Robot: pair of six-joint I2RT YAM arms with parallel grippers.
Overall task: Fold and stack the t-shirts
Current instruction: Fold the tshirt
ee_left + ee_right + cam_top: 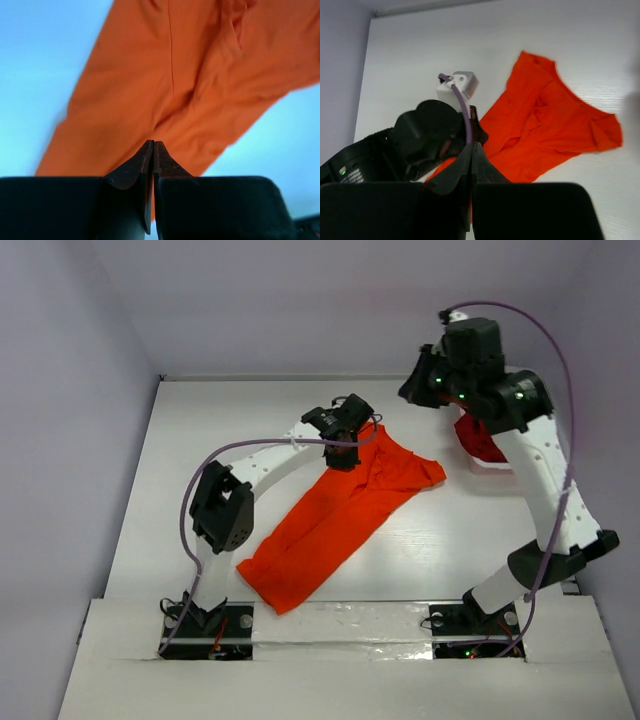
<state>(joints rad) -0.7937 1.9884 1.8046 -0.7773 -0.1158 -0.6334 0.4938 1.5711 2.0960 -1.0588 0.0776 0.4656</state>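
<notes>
The bright orange t-shirt lies on the white table as a long narrow band, running from near front left to far right, one sleeve sticking out at the right. My left gripper hovers over its far end, jaws shut with nothing between them; the left wrist view shows the shirt below the shut tips. My right gripper is raised high at the back right, shut and empty, looking down on the shirt. A dark red t-shirt lies bunched at the right, partly hidden by the right arm.
A bit of the white basket shows under the dark red cloth at the right edge of the table. The left arm's wrist sits in the right wrist view. Grey walls close in the table on three sides.
</notes>
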